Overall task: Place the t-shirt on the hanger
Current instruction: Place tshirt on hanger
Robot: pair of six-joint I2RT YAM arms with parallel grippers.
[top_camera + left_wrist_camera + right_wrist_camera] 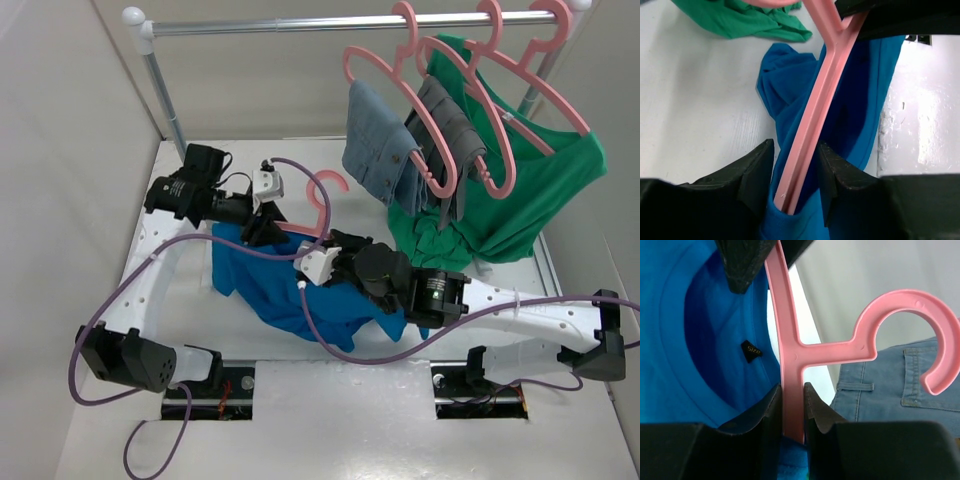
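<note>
Above the white table (pixel 560 430): blue t-shirt (pixel 290 290), pink hanger (pixel 790 355).
Right gripper (pixel 792 402) pinching hanger; left gripper (pixel 795 175) jaws narrow around its bar at nine o'clock, maybe not touching.

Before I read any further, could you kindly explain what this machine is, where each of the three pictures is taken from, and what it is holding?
These are two robot arms bolted at the near edge of a white table, each ending in a two-finger gripper. The wide picture comes from a fixed camera above and behind them; the other two come from cameras on the wrists, looking along each gripper's own fingers.

Above the table hangs a blue t-shirt. Behind it a rail carries pink hangers with a denim garment, something grey, and a green shirt.

The right gripper is shut on a pink hanger just below its hook. The left gripper has one arm of the same hanger between its fingers, where it enters the t-shirt; whether it grips firmly I cannot tell.
</note>
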